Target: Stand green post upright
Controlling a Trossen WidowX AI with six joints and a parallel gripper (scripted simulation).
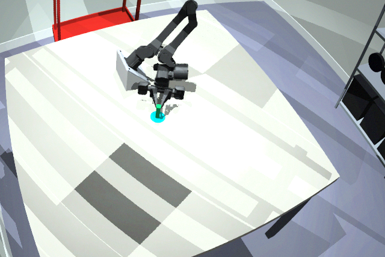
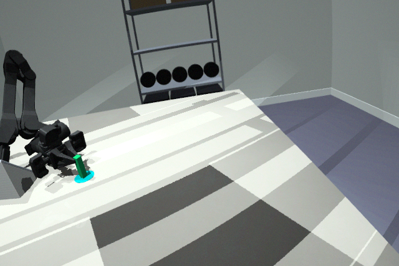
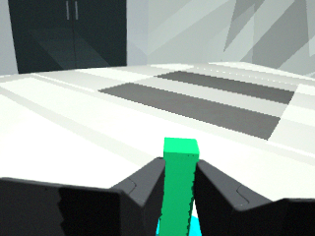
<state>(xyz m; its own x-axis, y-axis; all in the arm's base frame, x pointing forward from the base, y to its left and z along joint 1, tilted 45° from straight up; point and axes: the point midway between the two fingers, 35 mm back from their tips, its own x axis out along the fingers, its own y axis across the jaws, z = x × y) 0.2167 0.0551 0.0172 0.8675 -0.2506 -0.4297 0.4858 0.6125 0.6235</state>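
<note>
The green post (image 1: 159, 111) (image 2: 80, 166) (image 3: 178, 187) stands nearly upright with its lower end on the cyan circle (image 1: 153, 118) (image 2: 88, 177) (image 3: 196, 227), leaning slightly. My gripper (image 1: 158, 103) (image 2: 72, 158) (image 3: 179, 166) is shut on the post near its upper part, with a dark finger on each side of it. The arm reaches down low over the table from its base behind. In the wrist view the post's top sticks up between the fingers, and only a sliver of the circle shows under it.
The white and grey patterned table (image 1: 217, 142) (image 2: 225, 172) carries a grey wedge-shaped block (image 1: 126, 72) beside the arm. A red rack (image 1: 89, 2) stands behind the table. A dark shelf unit with black balls (image 2: 178, 73) (image 1: 373, 86) stands off the table's side.
</note>
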